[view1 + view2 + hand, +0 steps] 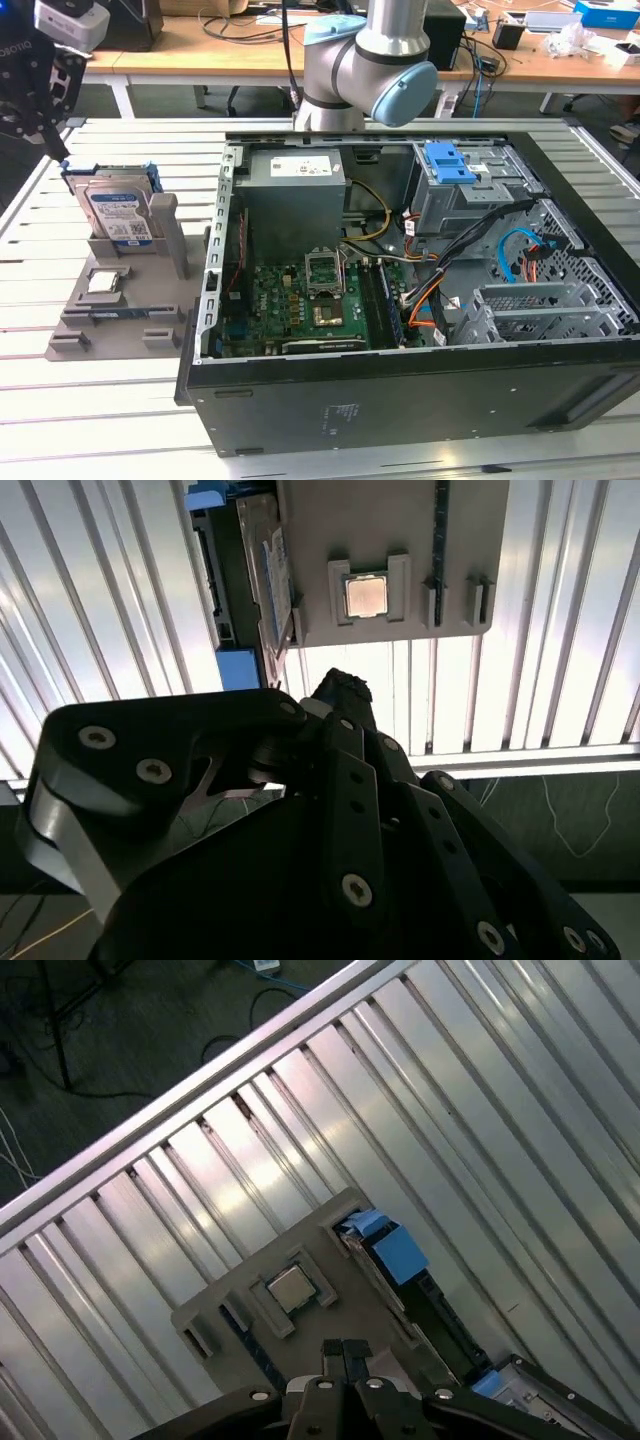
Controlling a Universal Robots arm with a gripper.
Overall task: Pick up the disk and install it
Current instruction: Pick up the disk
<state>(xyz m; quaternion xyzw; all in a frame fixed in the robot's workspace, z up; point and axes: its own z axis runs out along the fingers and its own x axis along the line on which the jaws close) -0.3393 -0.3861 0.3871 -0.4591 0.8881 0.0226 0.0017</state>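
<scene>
**Exterior view: flat silver, blue-framed disk (118, 215) parked upright**

It stands on edge in the grey plastic slotted holder (70, 318) at the frame's upper left. The black metal gripper (343, 1355) hangs nearby, fingertips pressed together, empty. Likely stiff, weighty, shock-sensitive: pinch its broad faces.

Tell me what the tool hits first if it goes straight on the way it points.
Most likely the flat grey plastic holder plate, on its bare patch between the small square silver chip and the upright blue-framed silver disk. Depth from the tool is unclear.
</scene>
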